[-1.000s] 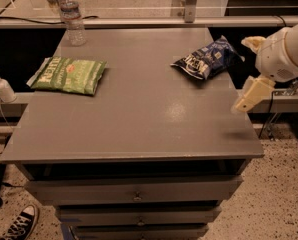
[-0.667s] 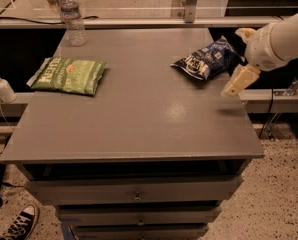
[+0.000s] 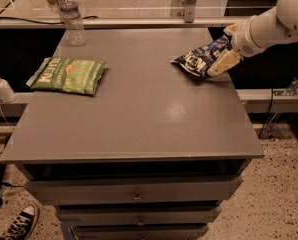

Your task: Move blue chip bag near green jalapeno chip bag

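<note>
Grey bench (image 3: 139, 119) over drawers, floor speckled. Blue chip bag (image 3: 198, 60) lies at the far right edge; green jalapeno chip bag (image 3: 69, 75) lies flat at the left, well apart from it. End effector (image 3: 220, 52) sits at the blue bag's right end, spread on either side of it and not yet clenched. Step in hand, by my reading: the pickup. Next move calls for closing on the crinkled foil – then a lift and carry leftward, setting down beside the green bag
</note>
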Motion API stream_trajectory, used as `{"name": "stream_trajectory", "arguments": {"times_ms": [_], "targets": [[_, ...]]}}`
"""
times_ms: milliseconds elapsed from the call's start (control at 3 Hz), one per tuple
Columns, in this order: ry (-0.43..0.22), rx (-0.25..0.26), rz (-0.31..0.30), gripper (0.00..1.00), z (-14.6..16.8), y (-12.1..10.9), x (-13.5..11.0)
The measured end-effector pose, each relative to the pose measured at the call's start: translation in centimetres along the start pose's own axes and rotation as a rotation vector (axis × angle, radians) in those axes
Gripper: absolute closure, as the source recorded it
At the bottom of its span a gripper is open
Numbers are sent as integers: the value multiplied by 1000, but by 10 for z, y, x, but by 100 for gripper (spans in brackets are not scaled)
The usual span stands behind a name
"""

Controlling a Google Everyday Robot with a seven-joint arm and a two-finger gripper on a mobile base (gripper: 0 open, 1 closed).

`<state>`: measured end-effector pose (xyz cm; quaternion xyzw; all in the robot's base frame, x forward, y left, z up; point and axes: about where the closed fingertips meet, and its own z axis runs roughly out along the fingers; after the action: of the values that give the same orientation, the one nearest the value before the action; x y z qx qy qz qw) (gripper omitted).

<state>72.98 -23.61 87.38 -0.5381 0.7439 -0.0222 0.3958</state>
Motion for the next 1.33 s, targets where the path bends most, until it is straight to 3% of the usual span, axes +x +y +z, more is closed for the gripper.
{"name": "stream_trajectory", "arguments": {"times_ms": [667, 1000, 1333], "targets": [[-2, -27, 54, 65, 13, -13, 2], [-24, -74, 46, 88, 12, -3, -12], [-74, -129, 32, 100, 10, 11, -42]]}}
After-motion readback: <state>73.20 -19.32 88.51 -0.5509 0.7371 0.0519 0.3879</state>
